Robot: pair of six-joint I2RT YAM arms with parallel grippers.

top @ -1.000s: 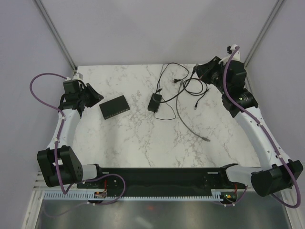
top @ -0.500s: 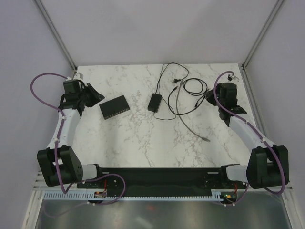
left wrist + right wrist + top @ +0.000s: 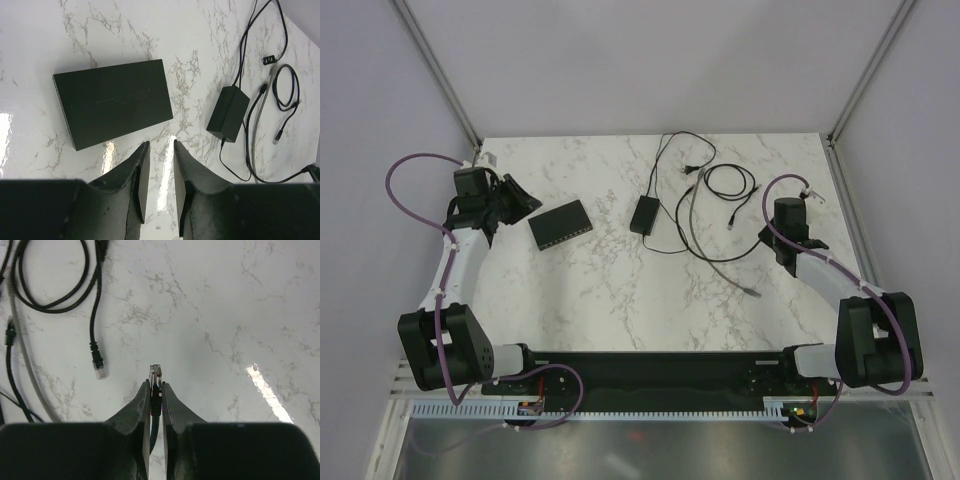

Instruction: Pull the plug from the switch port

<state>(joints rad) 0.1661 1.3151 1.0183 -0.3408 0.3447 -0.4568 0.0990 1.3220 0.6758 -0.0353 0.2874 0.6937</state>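
Right gripper (image 3: pixel 156 386) with plug (image 3: pixel 155 374), now nearer.

Black switch (image 3: pixel 560 224), white grey-veined table (image 3: pixel 610 295)

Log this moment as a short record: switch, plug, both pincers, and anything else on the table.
switch: flat on the marble table, no cable running to it
plug: clear tip on a black cable, clamped in the right pincer, far from the switch
left pincer: open, empty, beside the switch
power adapter: mid-table, right of the switch
task state: plug appears out of the port
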